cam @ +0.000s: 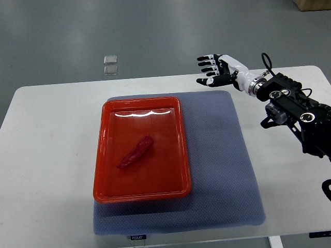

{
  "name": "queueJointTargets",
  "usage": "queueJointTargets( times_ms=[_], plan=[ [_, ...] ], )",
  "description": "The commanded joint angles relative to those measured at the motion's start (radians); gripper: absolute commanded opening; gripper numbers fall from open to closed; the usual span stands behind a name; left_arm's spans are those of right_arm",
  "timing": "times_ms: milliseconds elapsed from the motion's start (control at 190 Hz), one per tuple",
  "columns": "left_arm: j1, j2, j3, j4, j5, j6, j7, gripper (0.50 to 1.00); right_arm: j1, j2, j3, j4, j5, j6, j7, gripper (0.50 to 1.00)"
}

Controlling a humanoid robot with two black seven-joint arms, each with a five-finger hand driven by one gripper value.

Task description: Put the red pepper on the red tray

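Observation:
A red pepper (135, 152) lies slantwise in the middle of the red tray (108, 170), which sits on the left part of a blue-grey mat. My right hand (213, 68) hovers well off to the upper right of the tray, over the table's far edge. Its fingers are spread and hold nothing. The right arm (295, 111) reaches in from the right edge. The left arm does not show.
The blue-grey mat (222, 165) covers the middle of the white table (46, 155). Two small clear squares (110, 64) lie on the grey floor beyond the table's far edge. A cardboard box corner (313, 5) shows at the top right.

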Motion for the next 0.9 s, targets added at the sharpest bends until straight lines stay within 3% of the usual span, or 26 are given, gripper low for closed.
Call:
queueJointTargets(
  times_ms=[0,195,248,896],
  plan=[
    [0.0,0.0,-0.002,0.001,0.0,0.001,0.001,1.0,-0.002,0.004,0.016,-0.083,0.137,-0.002,0.001,0.797],
    [0.0,0.0,0.0,-0.001,0.0,0.0,0.001,1.0,-0.002,0.0,0.014,-0.124,0.322,-0.038,0.004,0.866],
    [0.0,0.0,0.0,-0.001,0.0,0.0,0.0,1.0,-0.007,0.0,0.014,-0.126,0.348,-0.058,0.004,0.911],
    [0.0,0.0,0.0,-0.001,0.0,0.0,0.0,1.0,-0.048,0.009,0.042,-0.121,0.395,-0.061,0.013,0.913]
  ],
)
